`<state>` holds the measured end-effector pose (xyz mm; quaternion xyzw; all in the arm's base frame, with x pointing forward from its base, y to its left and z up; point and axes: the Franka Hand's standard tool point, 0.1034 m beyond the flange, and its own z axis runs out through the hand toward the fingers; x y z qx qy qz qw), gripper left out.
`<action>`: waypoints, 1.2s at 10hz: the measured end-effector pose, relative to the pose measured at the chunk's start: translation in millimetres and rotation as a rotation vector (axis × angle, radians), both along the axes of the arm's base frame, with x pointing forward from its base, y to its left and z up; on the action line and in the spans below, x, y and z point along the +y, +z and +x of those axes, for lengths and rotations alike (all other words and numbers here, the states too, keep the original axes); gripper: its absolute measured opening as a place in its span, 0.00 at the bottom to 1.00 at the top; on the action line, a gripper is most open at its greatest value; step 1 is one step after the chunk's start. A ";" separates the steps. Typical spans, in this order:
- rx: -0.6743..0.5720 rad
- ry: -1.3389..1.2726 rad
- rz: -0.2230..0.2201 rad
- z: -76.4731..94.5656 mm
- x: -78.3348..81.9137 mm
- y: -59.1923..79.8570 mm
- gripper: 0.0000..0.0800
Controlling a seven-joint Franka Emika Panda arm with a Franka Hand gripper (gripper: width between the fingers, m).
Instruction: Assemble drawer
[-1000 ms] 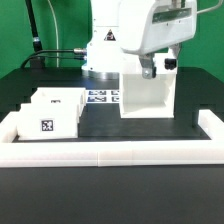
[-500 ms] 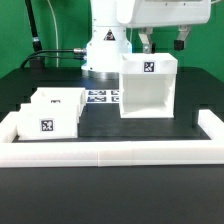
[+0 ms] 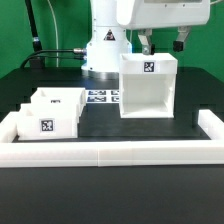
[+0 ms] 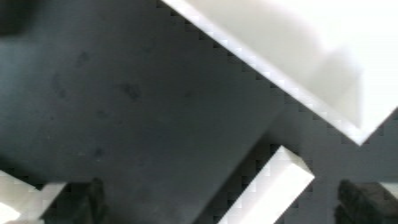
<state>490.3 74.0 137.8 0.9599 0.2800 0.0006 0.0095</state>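
White plastic housing (image 3: 148, 88) left upright on the counter (image 3: 110, 128); gripper (image 3: 163, 42) risen clear above the housing since a second ago, fingers apart, empty. Looks released, so trays (image 3: 58, 110), well apart from the housing, likely next. Only from the wrist: a white edge (image 4: 294, 60), possibly the housing rim.

White parts on black, marked with square tags

The housing (image 3: 148, 95) was plain white, with a black-and-white square tag (image 3: 149, 68) at its top front. To the exterior view's left of the housing, the front tray (image 3: 55, 116) and rear tray (image 3: 66, 97) were white too, and the front tray bore a similar checkered tag (image 3: 45, 125). Just beside the housing, the marker board (image 3: 100, 97) showed black patterns on white. The table (image 3: 130, 130) was black, the border wall (image 3: 110, 153) white, and the backdrop (image 3: 205, 70) behind the housing green. Above the housing, the gripper (image 3: 164, 42) had dark fingers (image 3: 147, 43).
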 end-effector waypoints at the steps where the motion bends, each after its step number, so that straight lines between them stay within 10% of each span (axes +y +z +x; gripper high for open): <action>1: -0.017 -0.121 0.002 -14.0 0.5 -0.1 0.81; 6: 0.018 -0.405 0.005 -67.6 16.9 -6.4 0.81; 12: -0.001 -0.541 0.017 -71.7 15.4 -9.9 0.81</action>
